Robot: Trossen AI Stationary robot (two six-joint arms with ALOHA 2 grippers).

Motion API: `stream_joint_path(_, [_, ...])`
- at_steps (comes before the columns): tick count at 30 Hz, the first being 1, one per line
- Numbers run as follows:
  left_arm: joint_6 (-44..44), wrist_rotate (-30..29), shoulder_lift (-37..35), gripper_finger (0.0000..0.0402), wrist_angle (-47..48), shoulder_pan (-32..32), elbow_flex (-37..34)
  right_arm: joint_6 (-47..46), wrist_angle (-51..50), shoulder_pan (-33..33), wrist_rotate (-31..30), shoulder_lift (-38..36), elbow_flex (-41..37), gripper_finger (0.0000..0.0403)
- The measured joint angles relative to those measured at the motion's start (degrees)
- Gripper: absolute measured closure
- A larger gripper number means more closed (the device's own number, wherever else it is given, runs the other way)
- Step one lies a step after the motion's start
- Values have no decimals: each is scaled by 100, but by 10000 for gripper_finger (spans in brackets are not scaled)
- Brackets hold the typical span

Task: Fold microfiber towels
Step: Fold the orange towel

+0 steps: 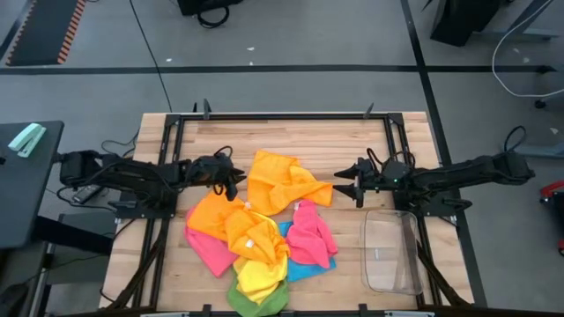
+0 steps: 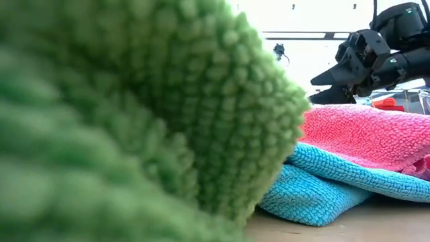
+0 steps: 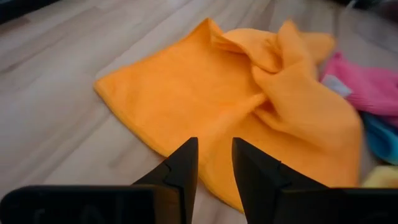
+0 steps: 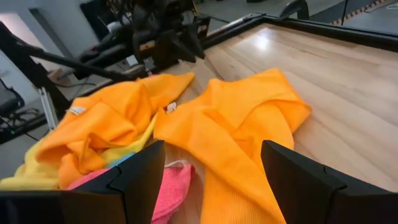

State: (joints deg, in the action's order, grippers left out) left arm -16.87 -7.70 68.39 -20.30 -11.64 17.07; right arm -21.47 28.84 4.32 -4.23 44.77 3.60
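Lying between both grippers, the spread orange towel (image 1: 280, 183) is flanked: the left gripper (image 1: 231, 183), jaws slightly parted and empty, is placed at its near corner, while the right gripper (image 1: 342, 182), wide open, is held at its opposite tip.

A lab or workshop space. A wooden table (image 1: 291, 132) sat inside a black metal frame (image 1: 282, 115) on a grey concrete floor (image 1: 291, 35) marked with dark tape lines. Loose cables (image 1: 520, 53) trailed across the floor, a hazard-striped mat (image 1: 44, 31) lay in one corner, and dark equipment stood around the edges.
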Motion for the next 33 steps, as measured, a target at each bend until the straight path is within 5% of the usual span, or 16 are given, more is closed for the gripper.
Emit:
stream_joint_path(20, [843,-2,2805,303,144,-889,2136,1438,-240,60,0,1474,1225,128])
stream_joint_path(33, [1522,34,3331,270,2996,-1169,4088,1526,-305,530,107,2078,1627,128])
